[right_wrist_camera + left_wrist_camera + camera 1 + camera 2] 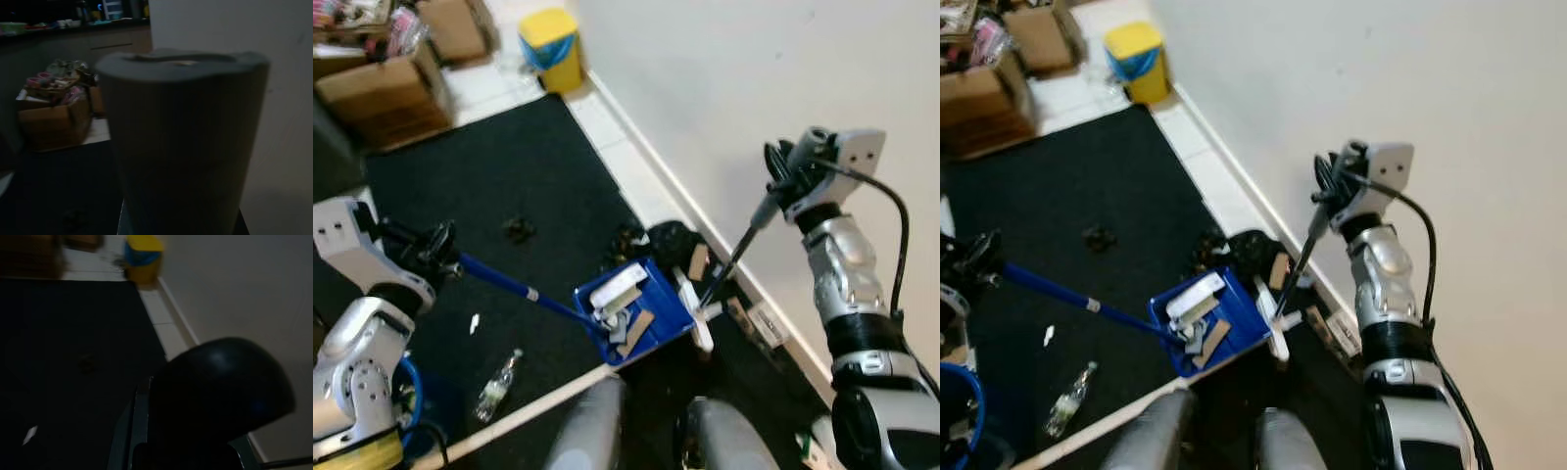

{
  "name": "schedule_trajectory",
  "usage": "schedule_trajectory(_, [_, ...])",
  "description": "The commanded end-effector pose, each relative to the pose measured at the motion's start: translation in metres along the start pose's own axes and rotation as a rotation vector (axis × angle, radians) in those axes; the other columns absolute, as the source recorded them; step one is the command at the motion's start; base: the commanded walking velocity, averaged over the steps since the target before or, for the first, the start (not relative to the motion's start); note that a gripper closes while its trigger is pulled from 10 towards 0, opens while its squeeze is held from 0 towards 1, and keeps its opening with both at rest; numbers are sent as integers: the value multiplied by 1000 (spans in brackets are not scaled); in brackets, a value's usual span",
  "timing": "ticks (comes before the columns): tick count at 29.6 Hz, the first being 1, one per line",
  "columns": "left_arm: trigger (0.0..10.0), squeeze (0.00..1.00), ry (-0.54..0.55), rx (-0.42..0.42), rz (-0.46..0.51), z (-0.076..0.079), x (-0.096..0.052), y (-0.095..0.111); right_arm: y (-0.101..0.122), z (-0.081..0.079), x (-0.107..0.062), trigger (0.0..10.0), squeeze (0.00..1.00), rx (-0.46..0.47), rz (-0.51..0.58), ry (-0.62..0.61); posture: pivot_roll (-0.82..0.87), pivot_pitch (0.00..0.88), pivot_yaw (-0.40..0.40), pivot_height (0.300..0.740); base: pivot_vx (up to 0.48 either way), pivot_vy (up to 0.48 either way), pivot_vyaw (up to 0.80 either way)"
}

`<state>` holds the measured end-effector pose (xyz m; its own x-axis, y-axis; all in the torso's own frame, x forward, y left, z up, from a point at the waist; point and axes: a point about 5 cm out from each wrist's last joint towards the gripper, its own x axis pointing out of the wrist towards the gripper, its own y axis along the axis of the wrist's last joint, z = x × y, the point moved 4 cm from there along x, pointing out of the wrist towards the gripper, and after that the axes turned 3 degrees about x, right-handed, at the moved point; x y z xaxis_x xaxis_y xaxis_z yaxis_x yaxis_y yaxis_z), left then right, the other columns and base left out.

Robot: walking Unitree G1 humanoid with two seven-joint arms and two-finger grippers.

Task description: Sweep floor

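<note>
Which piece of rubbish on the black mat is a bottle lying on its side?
The clear plastic bottle near the mat's front edge, left of the blue dustpan; the other bits are dark clumps and scraps.

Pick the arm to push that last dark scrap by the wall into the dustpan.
Right. Its pincer holds the broom, whose head sits beside the scrap. The left pincer only steadies the dustpan.

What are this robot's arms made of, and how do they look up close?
Both arms are shiny silver, built of rounded segments with black joints. The right arm carries a thick black cable looping along it, and a pale grey block sits at its wrist. The left arm ends in a white wrist housing with small holes. Each end effector is black.
</note>
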<state>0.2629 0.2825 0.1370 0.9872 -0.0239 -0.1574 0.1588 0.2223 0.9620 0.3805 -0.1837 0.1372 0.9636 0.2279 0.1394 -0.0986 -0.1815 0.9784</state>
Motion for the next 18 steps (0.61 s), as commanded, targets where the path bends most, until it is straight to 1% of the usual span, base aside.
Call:
schedule_trajectory(1, [10000,0,-4,12,34,0,-1,8,3,3,-1,10000,0,2,19,-6,67,48,5,740,0,0,788])
schedule_trajectory(18, [10000,0,-4,11,32,0,0,8,2,2,-1,10000,0,2,15,-3,67,50,4,740,0,0,788])
